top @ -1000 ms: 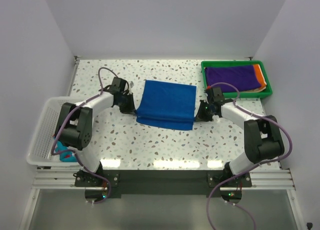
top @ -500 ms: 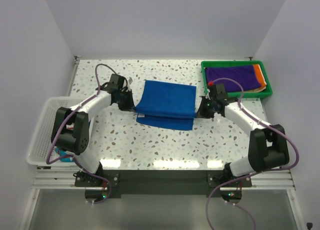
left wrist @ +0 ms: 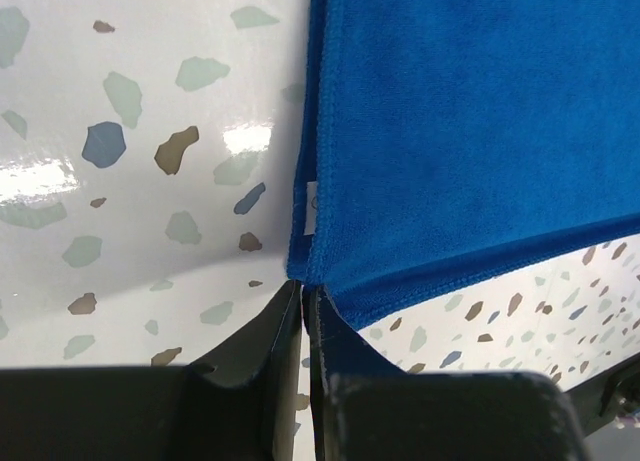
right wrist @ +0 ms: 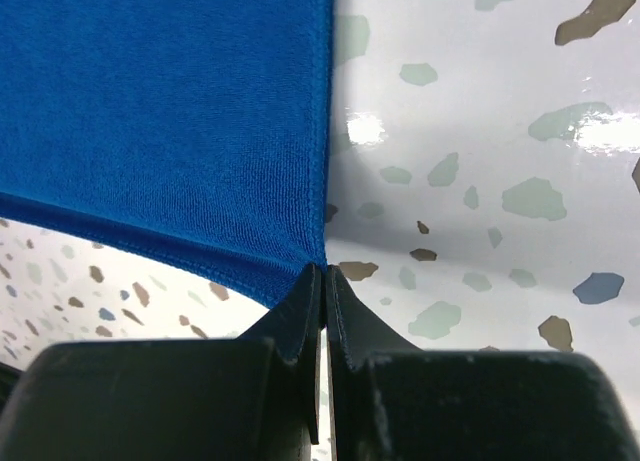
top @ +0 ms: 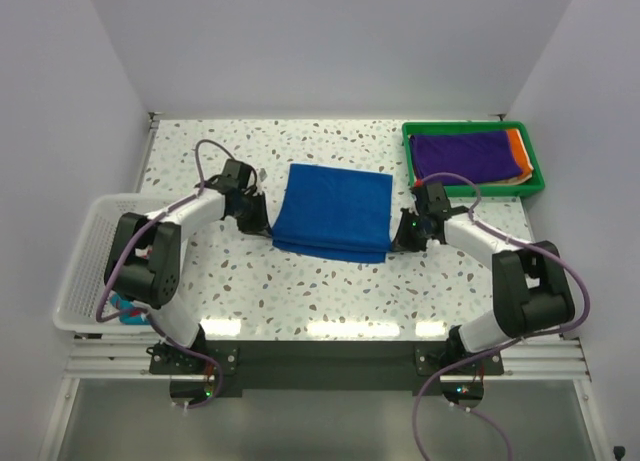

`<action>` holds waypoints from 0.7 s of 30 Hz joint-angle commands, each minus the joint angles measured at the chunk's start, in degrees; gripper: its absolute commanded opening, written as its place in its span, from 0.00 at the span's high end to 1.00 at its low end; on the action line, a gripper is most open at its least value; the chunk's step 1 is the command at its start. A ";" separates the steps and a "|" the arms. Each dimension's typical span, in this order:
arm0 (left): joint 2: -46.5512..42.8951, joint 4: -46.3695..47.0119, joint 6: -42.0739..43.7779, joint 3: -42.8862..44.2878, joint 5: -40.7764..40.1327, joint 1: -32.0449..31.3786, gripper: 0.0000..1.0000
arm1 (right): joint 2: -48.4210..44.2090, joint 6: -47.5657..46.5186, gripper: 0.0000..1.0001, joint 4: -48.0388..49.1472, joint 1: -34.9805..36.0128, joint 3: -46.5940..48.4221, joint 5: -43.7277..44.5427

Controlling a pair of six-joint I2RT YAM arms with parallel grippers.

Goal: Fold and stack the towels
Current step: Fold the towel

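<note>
1. Both of my arms have drawn the held edge of the blue towel [top: 333, 206] toward the near side, so the top layer now almost covers the one under it.
2. The towel lies mid-bench [top: 300, 291], its fold line on the far side. A thin strip of the lower layer shows along the near edge.
3. My left gripper [left wrist: 303, 296] is pressed together on the towel's near left corner, and my right gripper [right wrist: 323, 276] pinches the near right corner just as tightly.
4. To finish this fold well, I should lower both corners together and keep the cloth taut between them, so no ridge forms.
5. I judge that the held edge should land flush on the lower one; releasing early would leave it skewed.
6. I'd open only once the cloth rests flat, then back out low and sideways so the corners don't lift.
7. The purple towel [top: 465, 153] and orange towel [top: 517, 146] already sit in the green tray [top: 470, 128] at the far right, and I judge this one goes there next.
</note>
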 commanded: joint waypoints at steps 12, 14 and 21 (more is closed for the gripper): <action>0.90 2.17 2.00 -3.27 -5.24 0.46 0.74 | 2.01 -0.89 0.74 0.80 0.37 -2.12 3.42; -0.59 2.17 1.73 -4.23 -5.59 0.46 0.69 | 0.25 -1.68 0.68 -0.43 0.46 -1.59 3.86; -4.55 1.91 1.12 -6.87 -6.47 0.46 0.53 | -5.47 -4.93 0.63 -7.63 2.04 0.43 3.77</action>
